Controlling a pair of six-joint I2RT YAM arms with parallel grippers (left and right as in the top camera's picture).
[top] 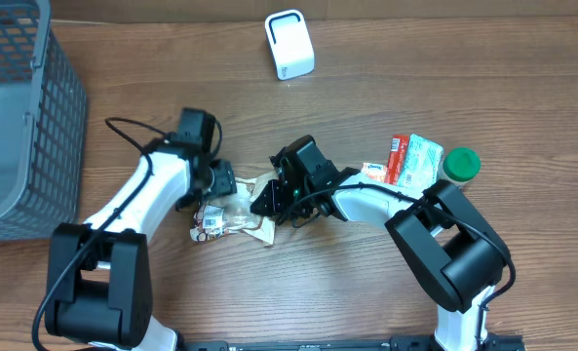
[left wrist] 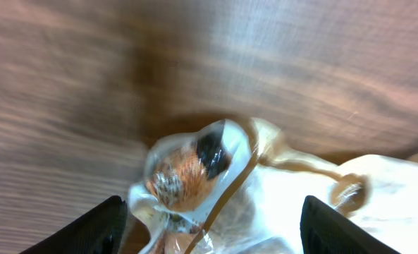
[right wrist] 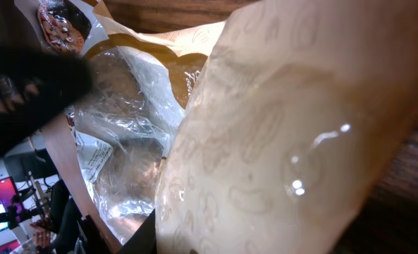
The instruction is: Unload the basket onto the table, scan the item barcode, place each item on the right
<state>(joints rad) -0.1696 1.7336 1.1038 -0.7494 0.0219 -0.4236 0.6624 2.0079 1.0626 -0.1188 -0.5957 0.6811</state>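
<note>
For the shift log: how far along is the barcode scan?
Done: both arms are at the snack bag. In hand: the left fingers stand open around it and the right fingers are at its edge, grip unclear. Left: lifting it and showing its barcode to the white scanner, which stands well apart.

A crinkled clear-and-cream plastic snack bag [top: 228,219] lies on the brown wooden table [top: 366,292]. Behind the bag, well apart, stands a white boxy scanner [top: 289,44]; far to its left, a grey mesh basket [top: 59,107]; to its right, red-and-white flat packets [top: 410,161], with a green-lidded jar [top: 462,164] just beyond them.
</note>
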